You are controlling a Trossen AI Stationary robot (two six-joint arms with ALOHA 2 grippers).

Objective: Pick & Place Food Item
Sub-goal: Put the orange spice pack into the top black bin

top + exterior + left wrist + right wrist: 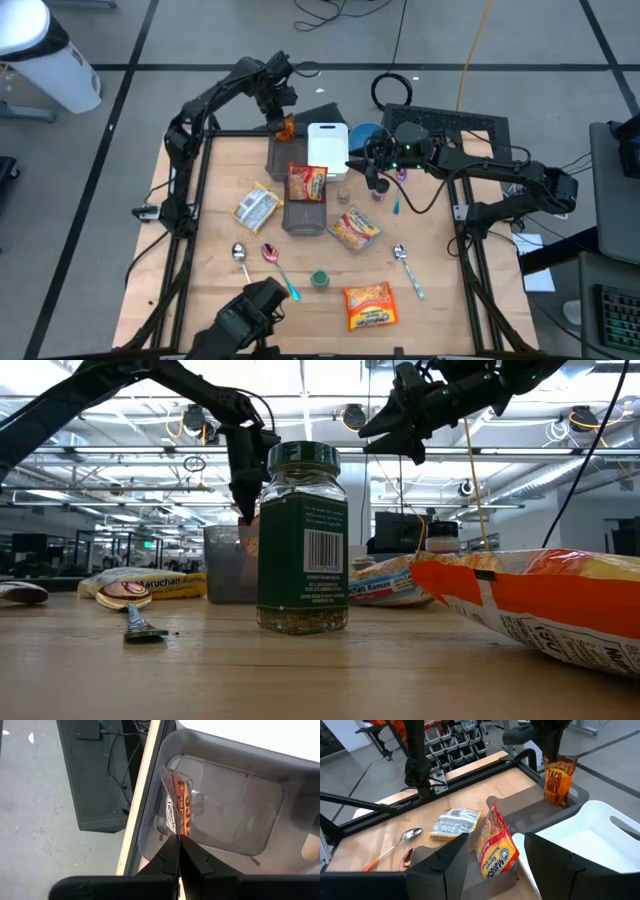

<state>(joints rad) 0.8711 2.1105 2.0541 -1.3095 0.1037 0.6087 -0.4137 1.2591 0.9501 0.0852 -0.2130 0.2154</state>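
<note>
An orange taco-mix packet (557, 779) hangs from my left gripper (178, 844), which is shut on it above the small grey bin (225, 815) at the table's far edge, left of the middle. The high view shows the packet (285, 128) over that bin (279, 158). My right gripper (371, 176) stands open and holds nothing. It hovers to the right of the white bin, and its fingers (442, 865) point across the table toward the bins. My left gripper pinches the packet's top edge (178, 831) between its two fingers. The fingers come from above and point down. The packet hangs upright below them, and its lower end (172, 795) dips into the grey bin. Whether that end touches the bin's floor I cannot tell.
A white bin (327, 146) and a blue bowl (366, 134) stand beside the grey bin. A second grey bin (305, 212) holds a ramen packet (495, 842). Loose ramen packets (257, 207) (354, 228), an orange bag (368, 305), spoons (240, 255) and a spice jar (303, 540) lie nearer.
</note>
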